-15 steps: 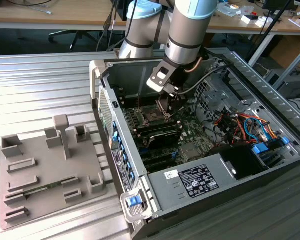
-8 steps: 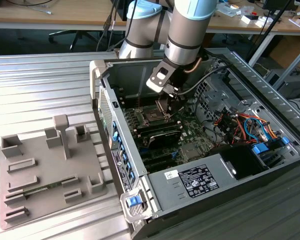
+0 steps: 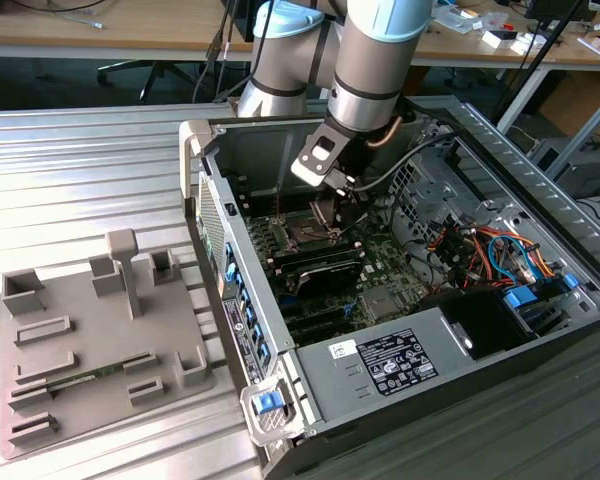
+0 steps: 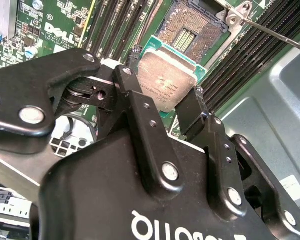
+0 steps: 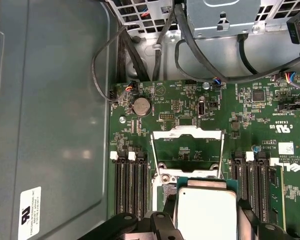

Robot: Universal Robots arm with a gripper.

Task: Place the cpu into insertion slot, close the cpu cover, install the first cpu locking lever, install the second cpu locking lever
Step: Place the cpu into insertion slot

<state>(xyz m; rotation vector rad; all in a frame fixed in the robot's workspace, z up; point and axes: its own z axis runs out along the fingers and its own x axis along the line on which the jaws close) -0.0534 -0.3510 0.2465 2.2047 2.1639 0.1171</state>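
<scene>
the gripper is clamping the cpu by two opposite edges, its silvery top showing, and is holding it close over the open insertion slot, not seated. the cpu cover is sitting swung open beside the slot, inside the computer case.

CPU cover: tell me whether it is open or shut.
Open. In the first wrist view the cpu cover is swung back; in the second wrist view the socket pins are bare, the claw holding the cpu.
</scene>
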